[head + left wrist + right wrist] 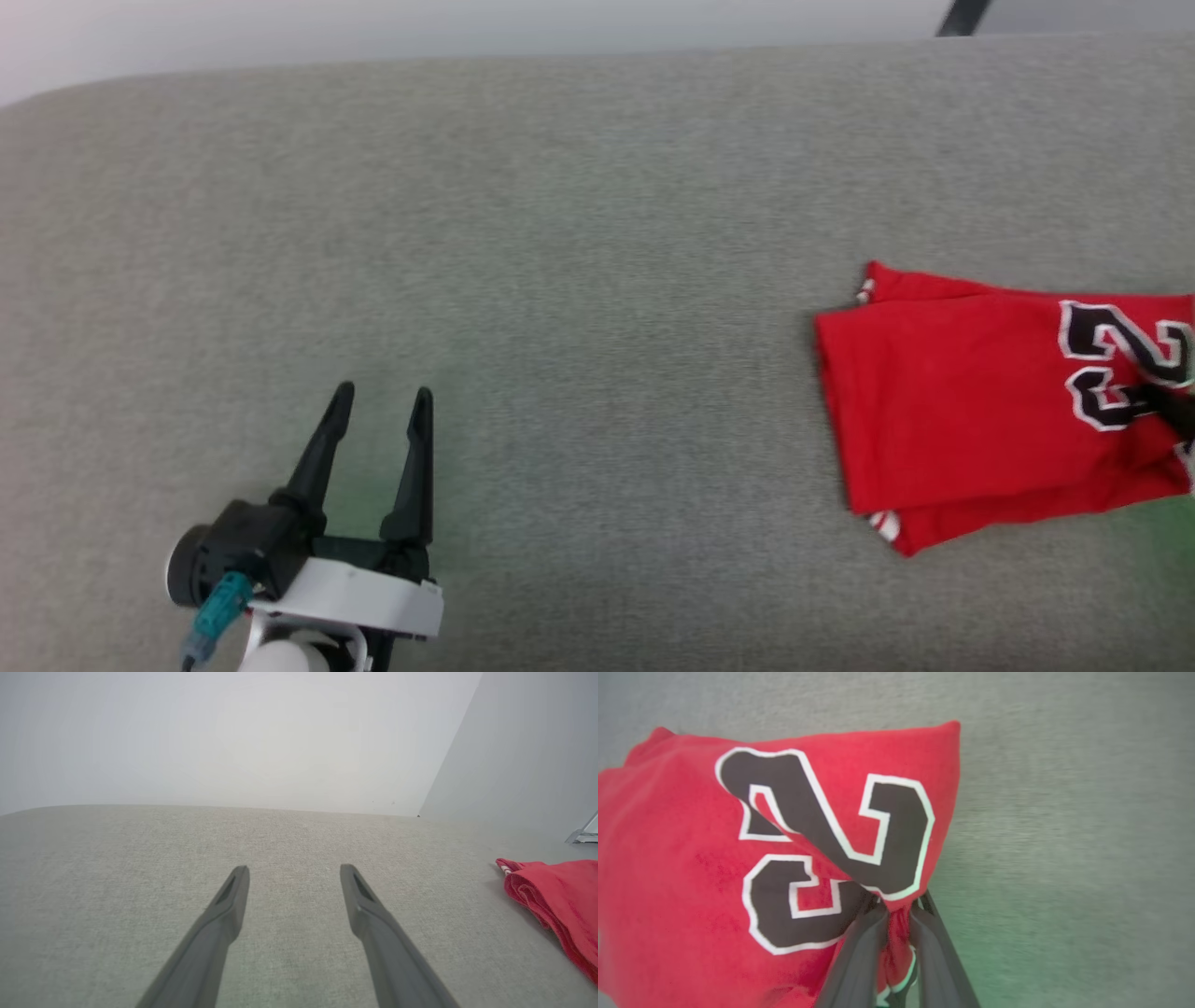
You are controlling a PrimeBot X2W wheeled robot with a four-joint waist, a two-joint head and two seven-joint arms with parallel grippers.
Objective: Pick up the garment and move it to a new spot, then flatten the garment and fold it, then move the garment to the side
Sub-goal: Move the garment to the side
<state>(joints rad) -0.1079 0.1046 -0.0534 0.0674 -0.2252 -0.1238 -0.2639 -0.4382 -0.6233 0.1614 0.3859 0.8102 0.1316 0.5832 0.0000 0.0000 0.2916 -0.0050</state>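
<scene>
The garment (971, 411) is a bright red folded jersey with black numerals edged in white, lying at the right side of the grey surface. In the right wrist view my right gripper (899, 905) is shut on a bunched edge of the garment (682, 868), lifting that corner. A dark fingertip (1172, 406) of it shows at the head view's right edge on the numerals. My left gripper (383, 397) rests open at the lower left, far from the cloth, nothing between its fingers. In the left wrist view, my left gripper (294, 875) faces bare surface, with the garment (560, 900) off to the right.
The grey fabric-covered surface (560, 280) stretches wide between the two grippers. Its far edge meets a pale wall (233, 742). A dark bar (962, 17) shows at the top right beyond the edge.
</scene>
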